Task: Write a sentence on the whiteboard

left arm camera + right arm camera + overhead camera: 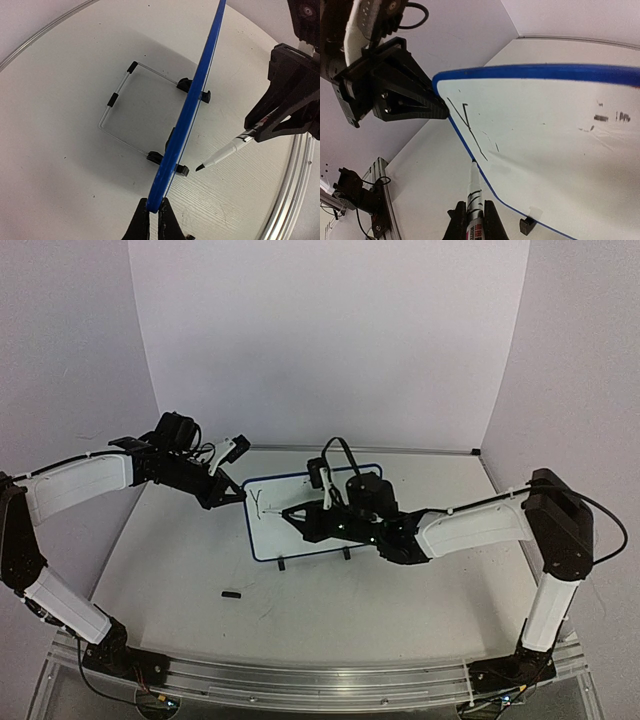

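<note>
The whiteboard (268, 536), white with a blue frame, stands tilted on two black feet mid-table. My left gripper (236, 491) is shut on its left edge; the left wrist view shows the frame (190, 110) edge-on between the closed jaws of the left gripper (154, 210). My right gripper (474, 220) is shut on a black-and-white marker (474, 197). The marker (227, 150) has its tip a little off the board, near the lower left frame. The sentence shows only as a few thin black strokes (467, 125) by the board's left edge.
A small black cap (231, 593) lies on the table in front of the board. A wire stand (120, 107) props the board from behind. Faint dark smudges (607, 118) mark the board's right part. An aluminium rail (300, 680) runs along the near edge.
</note>
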`<act>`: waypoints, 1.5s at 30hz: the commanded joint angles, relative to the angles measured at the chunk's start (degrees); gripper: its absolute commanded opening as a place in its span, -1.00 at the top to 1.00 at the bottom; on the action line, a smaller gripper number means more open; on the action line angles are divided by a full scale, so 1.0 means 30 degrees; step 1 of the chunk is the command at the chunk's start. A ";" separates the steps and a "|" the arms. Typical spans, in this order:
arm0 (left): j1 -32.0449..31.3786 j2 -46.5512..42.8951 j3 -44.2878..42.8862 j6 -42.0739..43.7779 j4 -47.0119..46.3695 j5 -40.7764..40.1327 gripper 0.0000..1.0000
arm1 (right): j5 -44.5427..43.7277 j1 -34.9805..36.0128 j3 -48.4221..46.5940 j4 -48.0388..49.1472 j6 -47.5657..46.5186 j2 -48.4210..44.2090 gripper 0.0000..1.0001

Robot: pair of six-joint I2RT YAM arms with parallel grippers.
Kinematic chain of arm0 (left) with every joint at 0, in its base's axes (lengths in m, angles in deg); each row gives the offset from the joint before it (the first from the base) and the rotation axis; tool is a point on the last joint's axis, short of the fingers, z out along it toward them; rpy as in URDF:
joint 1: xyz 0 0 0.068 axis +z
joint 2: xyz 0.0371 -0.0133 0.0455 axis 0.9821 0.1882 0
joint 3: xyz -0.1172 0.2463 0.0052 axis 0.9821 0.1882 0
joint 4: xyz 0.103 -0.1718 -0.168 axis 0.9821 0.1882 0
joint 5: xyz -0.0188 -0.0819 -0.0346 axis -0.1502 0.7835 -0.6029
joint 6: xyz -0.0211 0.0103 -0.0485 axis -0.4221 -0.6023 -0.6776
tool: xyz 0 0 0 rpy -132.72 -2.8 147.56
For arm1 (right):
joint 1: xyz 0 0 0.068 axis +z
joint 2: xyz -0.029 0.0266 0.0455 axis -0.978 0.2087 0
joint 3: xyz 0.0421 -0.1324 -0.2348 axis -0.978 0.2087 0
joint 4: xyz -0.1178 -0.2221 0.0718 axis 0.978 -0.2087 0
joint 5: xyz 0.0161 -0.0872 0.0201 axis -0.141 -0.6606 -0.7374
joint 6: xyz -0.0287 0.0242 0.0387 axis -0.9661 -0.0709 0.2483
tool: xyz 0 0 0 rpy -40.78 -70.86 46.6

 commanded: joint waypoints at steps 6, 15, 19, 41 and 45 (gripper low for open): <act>0.0044 -0.0323 0.0133 0.0575 -0.0251 -0.0880 1.00 | -0.1473 -0.0119 -0.0716 0.0514 -0.0249 -0.0269 1.00; 0.0043 -0.0283 0.0116 0.0596 -0.0240 -0.0845 1.00 | -0.1952 -0.0267 -0.1157 0.0448 -0.0129 0.0322 1.00; 0.0034 -0.0253 0.0115 0.0577 -0.0239 -0.0845 1.00 | -0.1953 -0.0325 -0.1432 0.0442 -0.0167 0.0530 1.00; 0.0037 -0.0204 0.0115 0.0584 -0.0193 -0.0928 1.00 | -0.1774 -0.0328 -0.0948 -0.0246 0.0009 0.1153 1.00; 0.0045 -0.0218 0.0114 0.0578 -0.0190 -0.0905 1.00 | -0.2286 -0.0328 -0.0715 -0.0358 -0.0214 0.0508 1.00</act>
